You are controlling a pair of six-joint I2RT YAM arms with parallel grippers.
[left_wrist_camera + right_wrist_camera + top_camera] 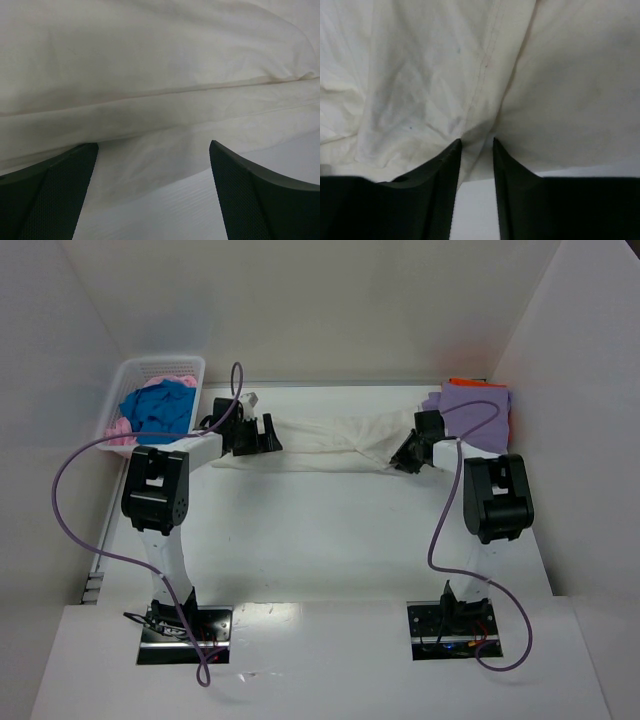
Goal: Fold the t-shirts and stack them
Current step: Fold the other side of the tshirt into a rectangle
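The cream-white t-shirt [330, 445] lies in a long, bunched band across the far middle of the table. My left gripper [262, 435] sits at its left end, wide open. In the left wrist view the gripper [153, 150] hovers low over the shirt's folded hem [160, 100], with nothing between its fingers. At the shirt's right end is my right gripper [400, 462]. Its jaws [477, 142] stand a narrow gap apart, with a fold of the cloth [470, 75] between the tips. A folded lavender shirt [475, 405] lies on an orange one [468, 383] at the far right.
A white lattice basket [150, 368] at the far left holds a blue shirt [160, 408] and a pink one [168, 383]. White walls close in the table on the left, back and right. Purple cables loop from both arms.
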